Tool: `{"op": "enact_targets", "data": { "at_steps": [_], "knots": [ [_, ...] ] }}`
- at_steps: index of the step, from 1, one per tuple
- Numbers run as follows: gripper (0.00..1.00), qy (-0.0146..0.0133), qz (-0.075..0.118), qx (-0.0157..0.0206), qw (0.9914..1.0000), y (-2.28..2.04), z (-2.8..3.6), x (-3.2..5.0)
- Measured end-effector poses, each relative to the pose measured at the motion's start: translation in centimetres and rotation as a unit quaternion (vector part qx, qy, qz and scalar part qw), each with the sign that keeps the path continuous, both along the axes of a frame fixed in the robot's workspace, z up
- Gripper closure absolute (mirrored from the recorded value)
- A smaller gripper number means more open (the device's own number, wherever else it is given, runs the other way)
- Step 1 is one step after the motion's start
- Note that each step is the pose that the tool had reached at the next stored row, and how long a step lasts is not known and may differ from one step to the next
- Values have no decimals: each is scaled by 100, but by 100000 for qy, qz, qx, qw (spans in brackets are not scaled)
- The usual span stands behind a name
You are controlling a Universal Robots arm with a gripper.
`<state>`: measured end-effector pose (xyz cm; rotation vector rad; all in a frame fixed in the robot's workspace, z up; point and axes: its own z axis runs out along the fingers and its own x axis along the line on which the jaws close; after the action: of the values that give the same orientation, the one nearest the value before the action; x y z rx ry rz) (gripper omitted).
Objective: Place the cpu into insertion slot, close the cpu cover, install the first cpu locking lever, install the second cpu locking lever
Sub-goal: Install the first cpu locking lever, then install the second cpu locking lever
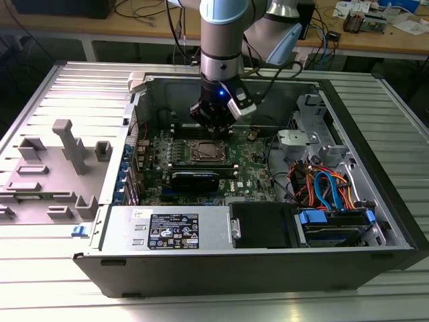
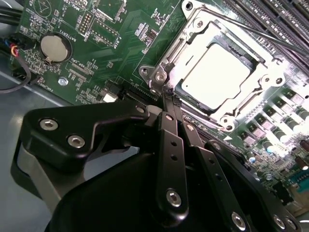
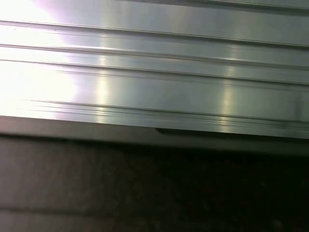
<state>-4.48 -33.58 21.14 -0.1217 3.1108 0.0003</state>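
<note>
Gripper [image 2: 170, 104] fingers are brought together to a narrow point with no gap visible between the tips in the second wrist view. They hold nothing; the tips press at, or just beside, the hinge corner of the cpu cover [image 2: 203, 36].

The cpu [image 2: 218, 72] sits inside the insertion slot [image 2: 219, 116], its bright metal top showing through the square window of the cover. The cover lies flat over the chip, so seating and cover closing appear done. A thin locking lever [image 2: 270, 35] runs along the far side of the frame; whether it is latched cannot be told.

Handling judgement:
- The chip is light, rigid and smooth-topped, and is now retained by the frame.
- The cover is thin sheet metal, stiff in plane but easily bent at its edges.
- The levers are springy wire rods, best pushed near their free ends, never pried.
- The socket contacts beneath are fragile, so side loads are to be avoided.

In the exterior view the gripper [image 1: 213, 125] hangs at 12 o'clock of the slot [image 1: 203, 153], just above the motherboard [image 1: 255, 164]. The arm [image 1: 221, 40] stands almost vertical, wrist pointing straight down into the open computer case [image 1: 268, 265]. A coin battery [image 2: 55, 47] lies well apart, at 9 o'clock of the socket in the second wrist view.
</note>
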Motion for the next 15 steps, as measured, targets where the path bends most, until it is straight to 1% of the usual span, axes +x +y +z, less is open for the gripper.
{"op": "enact_targets", "data": {
  "at_steps": [1,2,3,4,6,12,15],
  "knots": [
    [89,-14,6,-44,100000,-3,0,1],
    [89,-4,-6,-246,100000,-5,0,0],
    [89,2,-2,-609,99998,-7,1,0],
    [89,4,4,-629,99998,-7,2,0],
    [89,2,-5,-946,99996,-7,1,0],
    [89,-2,-4,-1003,99995,-7,1,0],
    [89,1,-8,-1005,99995,-16,1,0]
  ]
}}
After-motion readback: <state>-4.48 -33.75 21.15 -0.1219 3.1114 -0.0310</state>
